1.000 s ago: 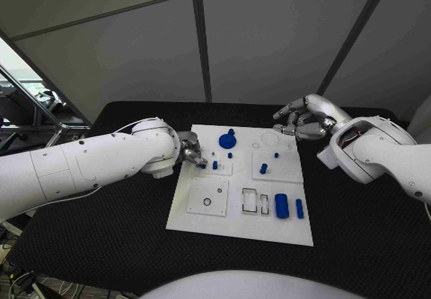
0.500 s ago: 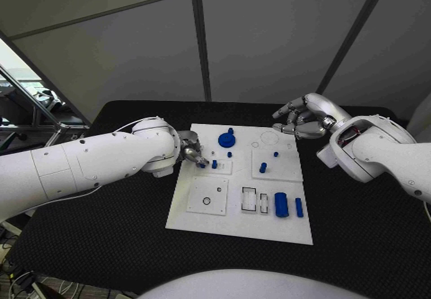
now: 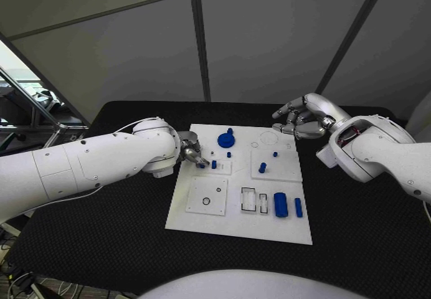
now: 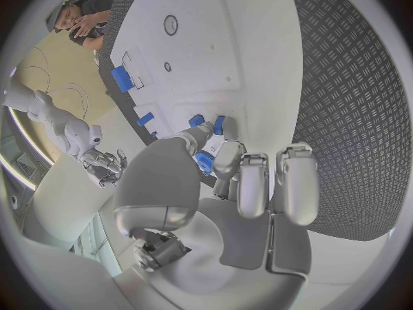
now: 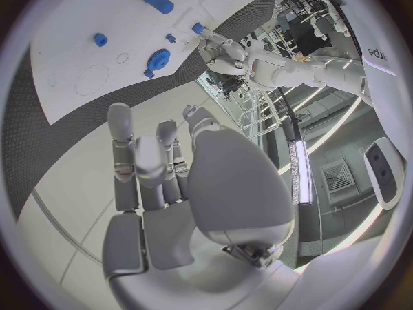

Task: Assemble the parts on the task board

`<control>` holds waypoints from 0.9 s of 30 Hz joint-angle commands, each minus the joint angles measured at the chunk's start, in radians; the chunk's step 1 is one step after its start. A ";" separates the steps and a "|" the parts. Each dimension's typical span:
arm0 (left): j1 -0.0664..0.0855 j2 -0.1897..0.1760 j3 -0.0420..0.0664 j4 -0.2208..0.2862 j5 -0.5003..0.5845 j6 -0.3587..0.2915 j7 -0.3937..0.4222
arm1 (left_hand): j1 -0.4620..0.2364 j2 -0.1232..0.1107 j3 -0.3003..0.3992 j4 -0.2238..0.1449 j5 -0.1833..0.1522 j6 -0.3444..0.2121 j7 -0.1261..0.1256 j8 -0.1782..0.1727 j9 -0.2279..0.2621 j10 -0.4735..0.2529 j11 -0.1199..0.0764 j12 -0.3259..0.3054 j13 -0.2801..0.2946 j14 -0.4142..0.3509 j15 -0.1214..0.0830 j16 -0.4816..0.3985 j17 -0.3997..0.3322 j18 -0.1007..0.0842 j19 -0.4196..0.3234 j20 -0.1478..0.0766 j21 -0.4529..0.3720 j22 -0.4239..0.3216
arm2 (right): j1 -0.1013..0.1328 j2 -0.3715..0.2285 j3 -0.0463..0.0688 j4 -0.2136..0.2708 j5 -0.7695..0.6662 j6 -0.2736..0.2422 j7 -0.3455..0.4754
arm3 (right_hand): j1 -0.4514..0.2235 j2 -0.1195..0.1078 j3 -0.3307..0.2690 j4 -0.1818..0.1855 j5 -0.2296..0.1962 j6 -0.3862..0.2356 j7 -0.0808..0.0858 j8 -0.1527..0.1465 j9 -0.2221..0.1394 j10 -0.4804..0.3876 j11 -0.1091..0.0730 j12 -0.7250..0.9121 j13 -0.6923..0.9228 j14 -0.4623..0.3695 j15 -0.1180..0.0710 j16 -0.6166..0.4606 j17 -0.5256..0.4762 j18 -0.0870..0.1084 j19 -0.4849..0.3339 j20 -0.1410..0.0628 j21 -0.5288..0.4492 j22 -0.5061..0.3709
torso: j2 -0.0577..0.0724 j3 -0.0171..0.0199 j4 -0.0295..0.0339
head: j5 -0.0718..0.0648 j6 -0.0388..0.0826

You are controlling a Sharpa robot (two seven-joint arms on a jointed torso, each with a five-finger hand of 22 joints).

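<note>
Your left hand (image 3: 192, 155) pinches a small blue part (image 4: 205, 162) at the task board's (image 3: 235, 217) left edge, beside an upright blue peg (image 3: 213, 164). Your right hand (image 3: 302, 121) hovers off the board's far right corner, fingers curled, holding nothing.

Black table (image 3: 108, 212) w/ a bumpy top fills the bottom half of the head pic. Grey wall panels (image 3: 260, 43) stand behind it, up top, w/ dark lines between them. Metal frame (image 3: 36, 106) sits at the left edge.
</note>
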 commanded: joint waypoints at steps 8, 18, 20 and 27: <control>-0.001 0.005 -0.001 -0.012 -0.002 -0.001 -0.015 | -0.015 0.009 -0.065 0.028 -0.003 0.015 0.000 -0.009 -0.004 0.005 0.000 0.005 0.002 0.090 -0.009 0.005 0.211 -0.054 0.044 -0.007 0.006 0.188 | 0.002 -0.001 0.001 0.002 -0.002 0.002 0.009 | -0.009 0.002 -0.002 0.006 0.003 0.008 0.002 0.002 0.001 0.006 -0.002 0.004 -0.002 0.010 -0.002 -0.005 0.001 0.003 0.005 -0.002 -0.004 -0.001 | 0.000 0.0007 0.0000 | 0.001 0.001; -0.001 -0.003 0.000 -0.014 -0.002 -0.012 -0.013 | -0.031 0.003 -0.214 0.091 -0.003 0.025 0.002 -0.017 -0.007 0.008 0.001 0.006 0.005 0.090 -0.008 0.005 0.212 -0.055 0.049 -0.007 0.011 0.195 | 0.002 -0.003 0.001 0.003 -0.002 0.001 0.009 | -0.009 0.002 -0.002 0.006 0.003 0.008 0.002 0.002 0.001 0.006 -0.002 0.004 -0.002 0.010 -0.002 -0.005 0.001 0.003 0.005 -0.002 -0.004 -0.001 | -0.001 0.0001 0.0010 | 0.000 0.003; -0.001 -0.006 0.001 -0.013 -0.002 -0.014 -0.012 | -0.030 0.004 -0.225 0.096 -0.003 0.025 0.002 -0.017 -0.008 0.007 0.001 0.005 0.003 0.090 -0.008 0.005 0.212 -0.055 0.049 -0.007 0.011 0.195 | 0.002 -0.003 0.001 0.003 -0.002 0.002 0.009 | -0.009 0.002 -0.002 0.006 0.003 0.008 0.002 0.002 0.001 0.006 -0.002 0.004 -0.002 0.010 -0.002 -0.005 0.001 0.003 0.005 -0.002 -0.004 -0.001 | -0.001 0.0001 0.0007 | 0.000 0.004; -0.001 -0.012 0.003 -0.008 -0.002 -0.033 -0.005 | -0.029 0.004 -0.293 0.127 -0.003 0.027 0.003 -0.021 -0.009 0.006 0.002 0.002 0.001 0.090 -0.007 0.005 0.211 -0.055 0.049 -0.006 0.008 0.195 | 0.002 -0.002 0.001 0.002 -0.002 0.001 0.010 | -0.010 0.002 -0.003 0.007 0.002 0.008 0.002 0.002 0.001 0.006 -0.002 0.004 -0.002 0.010 -0.002 -0.006 0.001 0.003 0.005 -0.002 -0.005 -0.002 | 0.000 -0.0001 0.0008 | 0.000 0.005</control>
